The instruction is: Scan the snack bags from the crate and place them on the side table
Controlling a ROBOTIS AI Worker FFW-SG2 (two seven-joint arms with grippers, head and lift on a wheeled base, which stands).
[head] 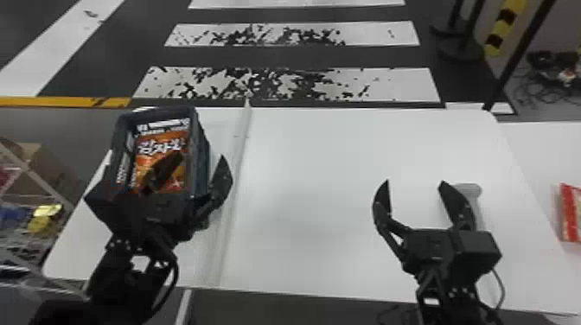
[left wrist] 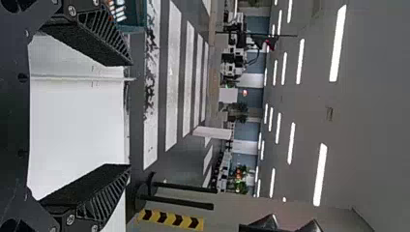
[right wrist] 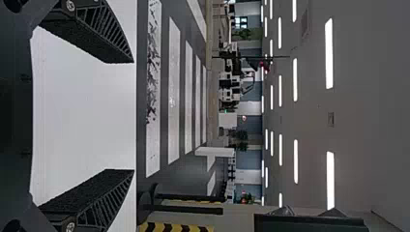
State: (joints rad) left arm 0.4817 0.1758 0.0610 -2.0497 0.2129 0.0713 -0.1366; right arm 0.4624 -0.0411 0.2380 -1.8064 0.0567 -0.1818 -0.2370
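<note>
L pincer (head: 199,158) spread wide, nothing gripped, by the crate (head: 199,144); R pincer (head: 414,182) likewise, above the white table (head: 302,173). Farther in, snack bag (head: 162,138) sits inside the crate: prob. light, soft, slippery film w/ crushable contents; best pinched gently nr. top seam.
</note>
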